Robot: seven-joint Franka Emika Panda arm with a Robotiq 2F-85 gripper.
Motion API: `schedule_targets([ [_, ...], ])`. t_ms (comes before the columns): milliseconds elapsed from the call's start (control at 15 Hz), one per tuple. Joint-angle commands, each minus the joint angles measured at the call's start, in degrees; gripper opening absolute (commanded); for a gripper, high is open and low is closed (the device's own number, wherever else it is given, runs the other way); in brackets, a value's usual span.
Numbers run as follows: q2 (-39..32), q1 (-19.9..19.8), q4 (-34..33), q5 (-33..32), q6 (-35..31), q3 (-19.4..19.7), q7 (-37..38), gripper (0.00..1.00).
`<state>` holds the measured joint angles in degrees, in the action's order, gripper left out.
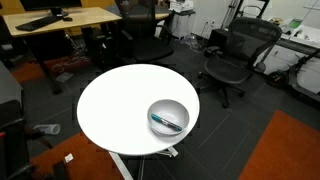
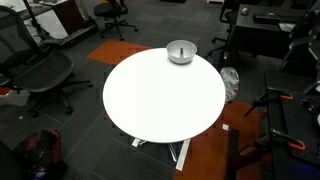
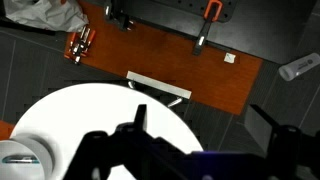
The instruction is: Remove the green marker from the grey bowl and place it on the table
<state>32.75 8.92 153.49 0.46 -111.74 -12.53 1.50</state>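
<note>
The grey bowl (image 1: 178, 108) stands near the edge of the round white table (image 1: 115, 105). The green marker (image 1: 166, 123) lies inside it, slanted. In an exterior view the bowl (image 2: 181, 50) sits at the table's (image 2: 160, 100) far edge, and the marker shows inside it there. In the wrist view my gripper (image 3: 205, 125) is open and empty. It hangs high above the table's (image 3: 90, 110) rim, and the bowl (image 3: 20, 160) is at the lower left, well away from the fingers. The arm shows at the right edge of one exterior view.
Black office chairs (image 1: 232, 55) and a wooden desk (image 1: 60, 20) stand behind the table. More chairs (image 2: 35, 70) surround it. An orange floor mat (image 3: 170, 50) with clamps (image 3: 208, 12) lies below the gripper. Clutter lies on the floor (image 1: 45, 130).
</note>
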Motion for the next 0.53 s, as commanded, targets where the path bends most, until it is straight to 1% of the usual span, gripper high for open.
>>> schedule_targets([
  [0,-0.1,0.9,-0.1,-0.5,0.2,0.9,0.4,1.0],
  [267,-0.1,0.9,-0.1,-0.5,0.2,0.9,0.4,1.0],
  [467,0.4,-0.4,-1.0,-1.3,-0.9,1.4,1.7,1.0],
])
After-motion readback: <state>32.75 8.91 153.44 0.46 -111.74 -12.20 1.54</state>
